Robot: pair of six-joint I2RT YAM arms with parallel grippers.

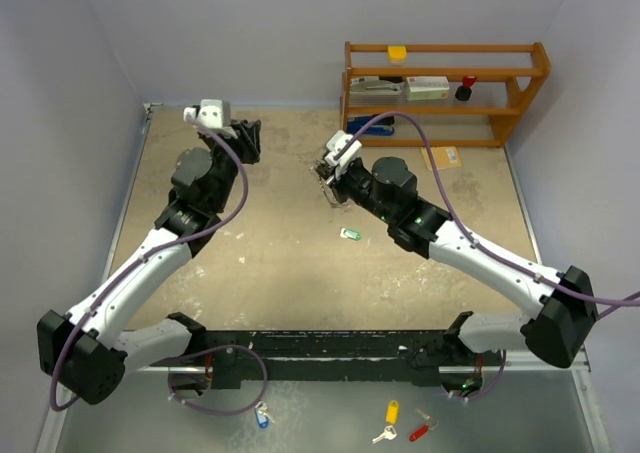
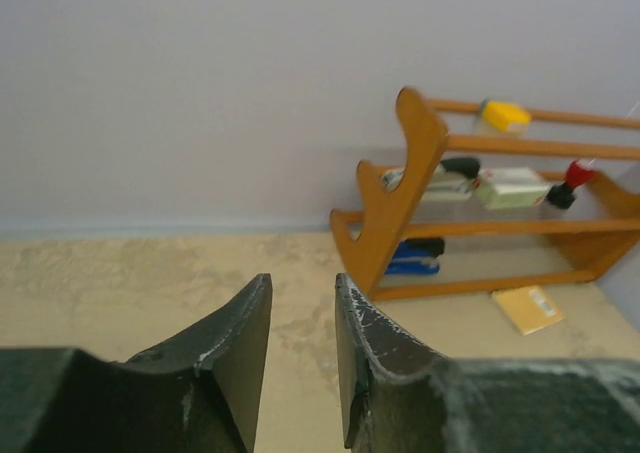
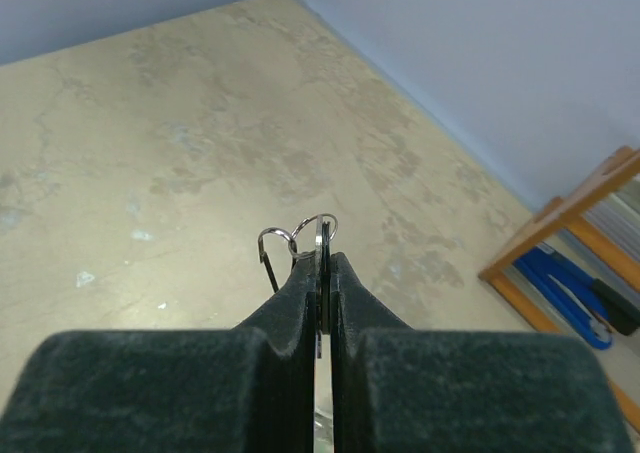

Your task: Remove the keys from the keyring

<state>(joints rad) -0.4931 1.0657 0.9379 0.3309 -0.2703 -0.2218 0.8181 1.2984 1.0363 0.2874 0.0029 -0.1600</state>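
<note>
Right gripper [image 3: 325,273] fingers pressed together, pinching keyring [image 3: 313,228]. Left gripper [image 2: 303,308] fingers slightly apart. Green-headed key [image 1: 350,234] lying centre of top view.

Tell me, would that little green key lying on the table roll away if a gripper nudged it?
Probably not: the green key seems to lie flat on the table, so it would likely slide rather than roll. It looks tiny beside the right gripper, so probably light and awkward to pinch.
</note>
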